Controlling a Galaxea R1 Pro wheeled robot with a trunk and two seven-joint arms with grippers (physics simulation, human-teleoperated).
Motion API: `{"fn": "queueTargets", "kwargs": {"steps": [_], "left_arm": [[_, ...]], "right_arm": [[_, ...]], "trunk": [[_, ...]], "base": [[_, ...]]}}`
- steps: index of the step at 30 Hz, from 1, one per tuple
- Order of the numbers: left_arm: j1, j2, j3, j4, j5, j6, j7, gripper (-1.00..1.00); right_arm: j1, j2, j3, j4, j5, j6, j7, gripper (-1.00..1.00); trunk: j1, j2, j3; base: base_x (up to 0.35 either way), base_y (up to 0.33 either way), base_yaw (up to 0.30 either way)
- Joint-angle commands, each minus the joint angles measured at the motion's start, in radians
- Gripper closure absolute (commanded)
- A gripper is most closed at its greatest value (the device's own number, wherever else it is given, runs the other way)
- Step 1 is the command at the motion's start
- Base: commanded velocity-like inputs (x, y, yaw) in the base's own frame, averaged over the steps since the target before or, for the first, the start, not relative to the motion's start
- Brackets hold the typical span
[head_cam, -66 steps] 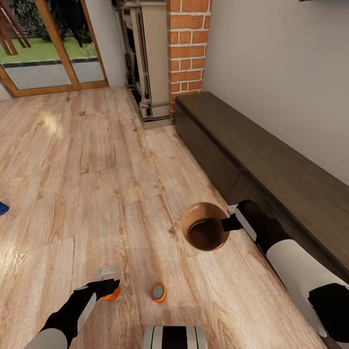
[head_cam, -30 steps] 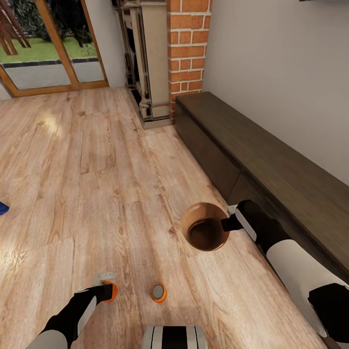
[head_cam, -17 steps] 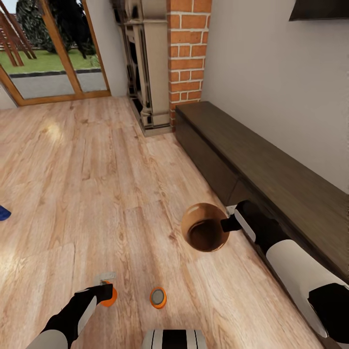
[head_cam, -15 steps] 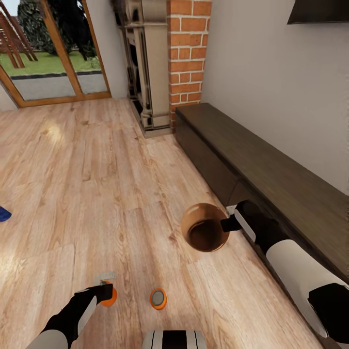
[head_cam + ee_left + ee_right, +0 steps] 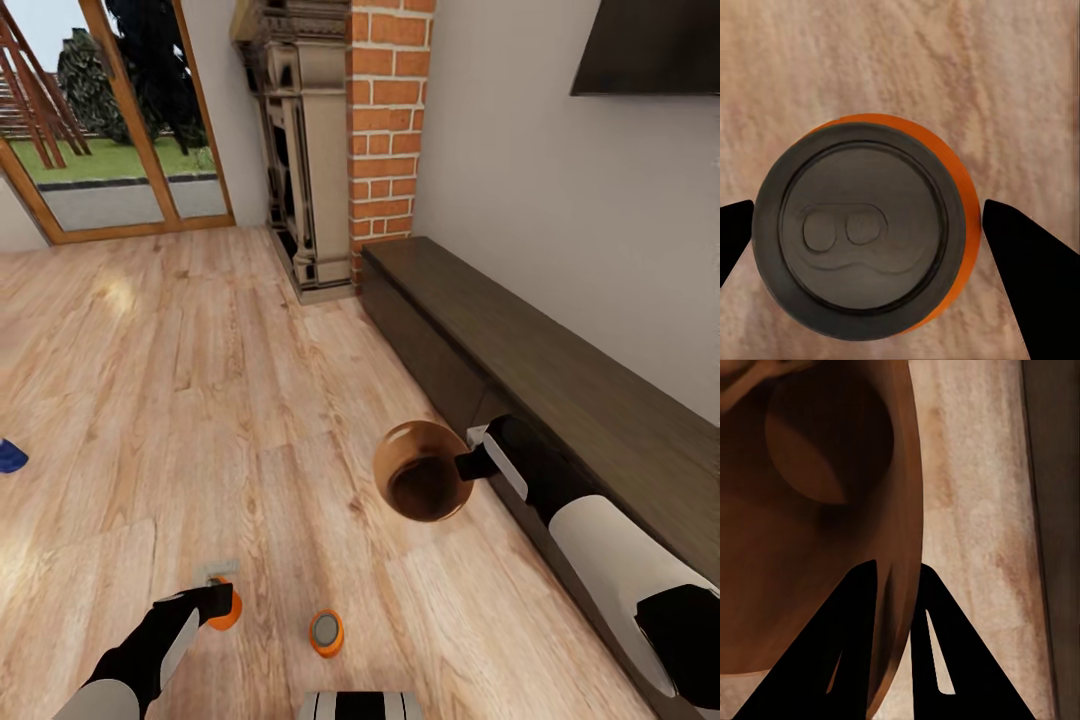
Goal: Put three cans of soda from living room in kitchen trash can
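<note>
Collection of the soda cans is under way in the living room: the left claw (image 5: pixel 866 229) grips an orange can (image 5: pixel 866 229), fingers against its sides, while the right claw (image 5: pixel 894 585) pinches the trash can (image 5: pixel 423 483) rim. Next, carry it to the trash can; a second orange can (image 5: pixel 326 632) waits on the floor (image 5: pixel 200 380)

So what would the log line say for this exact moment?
left gripper: clamped on orange can | right gripper: pinching trash can rim | second orange can: on floor
</note>
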Motion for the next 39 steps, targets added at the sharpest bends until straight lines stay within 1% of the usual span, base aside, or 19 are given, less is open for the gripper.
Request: {"fn": "queueTargets", "kwargs": {"steps": [1, 5, 6, 7, 12, 14, 15, 18, 20, 21, 26, 29, 30, 32, 36, 37, 39], "left_arm": [[0.0, 0.0, 0.0, -0.001, 0.001, 0.001, -0.001, 1.0], [-0.002, 0.004, -0.001, -0.019, 0.002, 0.027, -0.001, 1.0], [-0.003, 0.004, -0.001, -0.04, 0.002, 0.044, -0.001, 1.0], [-0.004, 0.003, -0.001, -0.08, 0.002, 0.078, -0.002, 1.0], [-0.006, 0.001, 0.0, -0.185, 0.002, 0.169, -0.002, 1.0], [-0.006, 0.001, -0.001, -0.256, 0.002, 0.238, -0.004, 1.0], [-0.006, 0.0, -0.001, -0.275, 0.002, 0.255, -0.004, 1.0], [-0.007, -0.001, -0.003, -0.378, 0.002, 0.358, -0.006, 1.0], [-0.018, -0.001, -0.005, -0.422, 0.001, 0.414, -0.008, 1.0], [-0.026, -0.001, -0.006, -0.433, 0.0, 0.433, -0.01, 1.0], [-0.05, -0.001, -0.008, -0.449, -0.003, 0.469, -0.022, 1.0], [-0.064, -0.002, -0.009, -0.453, -0.004, 0.498, -0.057, 1.0], [-0.077, -0.002, -0.009, -0.454, -0.004, 0.508, -0.075, 1.0], [-0.088, -0.002, -0.009, -0.453, -0.005, 0.514, -0.082, 1.0], [-0.122, -0.002, -0.01, -0.455, -0.004, 0.551, -0.103, 1.0], [-0.133, -0.002, -0.01, -0.455, -0.004, 0.562, -0.116, 1.0], [-0.139, -0.002, -0.011, -0.455, -0.004, 0.569, -0.139, 1.0]], "right_arm": [[0.0, 0.0, -0.001, 0.0, -0.012, 0.0, 0.004, 1.0], [0.001, 0.001, -0.001, 0.01, -0.014, 0.0, 0.006, 1.0], [0.001, 0.001, -0.001, 0.015, -0.014, 0.0, 0.006, 1.0], [0.001, 0.004, -0.001, 0.024, -0.014, 0.0, 0.006, 1.0], [0.003, 0.021, -0.002, 0.051, -0.012, 0.0, 0.004, 1.0], [0.003, 0.033, -0.002, 0.065, -0.012, 0.0, 0.004, 1.0], [0.004, 0.036, -0.002, 0.069, -0.012, 0.0, 0.004, 1.0], [0.004, 0.05, -0.002, 0.097, -0.012, 0.0, 0.004, 1.0], [0.004, 0.057, -0.002, 0.119, -0.011, 0.0, 0.004, 1.0], [0.005, 0.06, -0.002, 0.127, -0.011, 0.0, 0.003, 1.0], [0.013, 0.063, -0.002, 0.138, -0.01, 0.0, 0.002, 1.0], [0.018, 0.065, -0.001, 0.143, -0.009, 0.0, 0.002, 1.0], [0.02, 0.068, -0.001, 0.15, -0.009, 0.0, 0.002, 1.0], [0.021, 0.07, -0.001, 0.153, -0.008, 0.0, 0.002, 1.0], [0.023, 0.079, -0.001, 0.165, -0.008, 0.0, 0.001, 1.0], [0.024, 0.084, 0.001, 0.167, -0.008, 0.0, -0.009, 1.0], [0.024, 0.092, 0.003, 0.169, -0.009, 0.0, -0.027, 1.0]], "trunk": [[0.0, 0.0, 0.004], [-0.002, 0.001, 0.02], [-0.003, 0.001, 0.023], [-0.003, 0.002, 0.027], [-0.005, 0.003, 0.047], [-0.006, 0.003, 0.054], [-0.007, 0.004, 0.058], [-0.008, 0.004, 0.07], [-0.009, 0.005, 0.078], [-0.009, 0.005, 0.081], [-0.012, 0.006, 0.101], [-0.013, 0.007, 0.112], [-0.014, 0.007, 0.116], [-0.014, 0.007, 0.124], [-0.016, 0.008, 0.139], [-0.017, 0.009, 0.143], [-0.024, 0.023, 0.15]], "base": [[0.0, 0.0, 0.0], [0.0, 0.0, 0.0], [0.0, 0.0, 0.0], [0.0, 0.0, 0.0], [0.0, 0.0, 0.0], [0.0, 0.0, 0.0], [0.0, 0.0, 0.0], [0.0, 0.0, 0.0], [0.0, 0.0, 0.0], [0.0, 0.0, 0.0], [0.0, 0.0, 0.0], [0.0, 0.0, 0.0], [0.0, 0.0, 0.0], [0.0, 0.0, 0.0], [0.0, 0.0, 0.0], [0.0, 0.0, 0.0], [0.0, 0.0, 0.0]]}}
